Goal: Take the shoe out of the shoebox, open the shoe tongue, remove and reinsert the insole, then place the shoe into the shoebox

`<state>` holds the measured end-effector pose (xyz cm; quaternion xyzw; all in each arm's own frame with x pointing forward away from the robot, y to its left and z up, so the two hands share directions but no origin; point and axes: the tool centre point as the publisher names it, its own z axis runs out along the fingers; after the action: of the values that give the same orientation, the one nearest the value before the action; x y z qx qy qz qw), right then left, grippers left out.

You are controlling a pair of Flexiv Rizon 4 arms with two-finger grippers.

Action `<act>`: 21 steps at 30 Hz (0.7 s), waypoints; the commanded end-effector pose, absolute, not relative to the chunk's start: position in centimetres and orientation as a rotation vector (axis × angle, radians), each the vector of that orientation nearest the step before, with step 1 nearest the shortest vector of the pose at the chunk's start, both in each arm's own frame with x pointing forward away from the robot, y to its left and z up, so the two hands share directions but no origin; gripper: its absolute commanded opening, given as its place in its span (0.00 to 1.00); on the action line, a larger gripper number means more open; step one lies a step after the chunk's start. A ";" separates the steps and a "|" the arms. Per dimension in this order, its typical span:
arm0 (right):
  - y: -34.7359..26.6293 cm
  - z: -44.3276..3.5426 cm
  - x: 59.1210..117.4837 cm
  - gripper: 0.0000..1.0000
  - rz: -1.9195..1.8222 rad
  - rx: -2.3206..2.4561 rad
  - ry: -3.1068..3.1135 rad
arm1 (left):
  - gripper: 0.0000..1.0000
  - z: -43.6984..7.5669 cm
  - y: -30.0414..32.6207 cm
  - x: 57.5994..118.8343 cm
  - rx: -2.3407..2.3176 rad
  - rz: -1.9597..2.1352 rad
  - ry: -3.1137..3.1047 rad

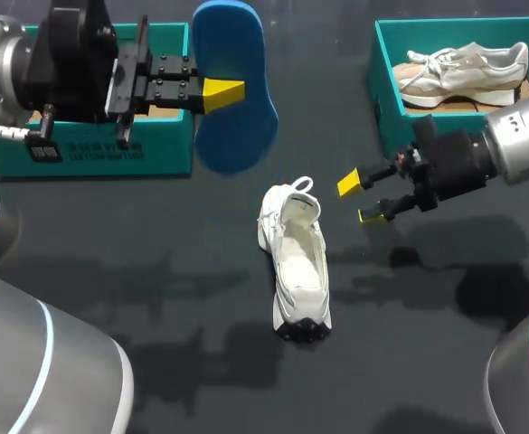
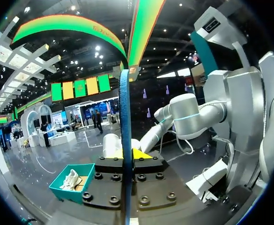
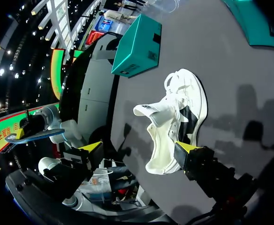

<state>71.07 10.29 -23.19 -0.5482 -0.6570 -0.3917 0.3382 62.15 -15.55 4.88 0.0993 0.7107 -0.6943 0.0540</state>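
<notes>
A white shoe [image 1: 297, 262] lies on the dark table, its tongue pulled up at the far end and its opening bare. My left gripper [image 1: 228, 90] is raised at the back left, shut on a blue insole [image 1: 237, 108] that hangs on edge. In the left wrist view the insole [image 2: 124, 122] runs edge-on between the fingers of that gripper [image 2: 127, 153]. My right gripper [image 1: 359, 199] hovers open just right of the shoe's tongue. In the right wrist view the shoe [image 3: 176, 117] lies ahead of the open right gripper [image 3: 140, 149], nothing between its fingers, and the insole [image 3: 36, 135] shows far off.
A teal shoebox [image 1: 101, 149] stands at the back left, partly hidden by my left arm. A second teal box [image 1: 386, 86] at the back right holds a beige shoe [image 1: 463, 70]. Bare dark table surrounds the white shoe.
</notes>
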 end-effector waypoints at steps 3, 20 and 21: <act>10.6 -23.2 71.1 1.00 -1.018 -1.434 -1.715 | 0.00 5.1 -15.7 62.6 0.346 -2.074 2.145; 10.5 -18.4 73.6 1.00 -1.054 -1.395 -1.505 | 0.00 0.6 -16.1 64.3 0.877 -1.688 1.773; 10.5 -18.4 73.6 1.00 -1.054 -1.395 -1.505 | 0.00 0.6 -16.1 64.3 0.877 -1.688 1.773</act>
<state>73.48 10.36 -18.21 -0.5535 -0.5958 -0.4183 0.4046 64.22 -16.03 1.10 0.2966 0.6725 -0.6317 0.2463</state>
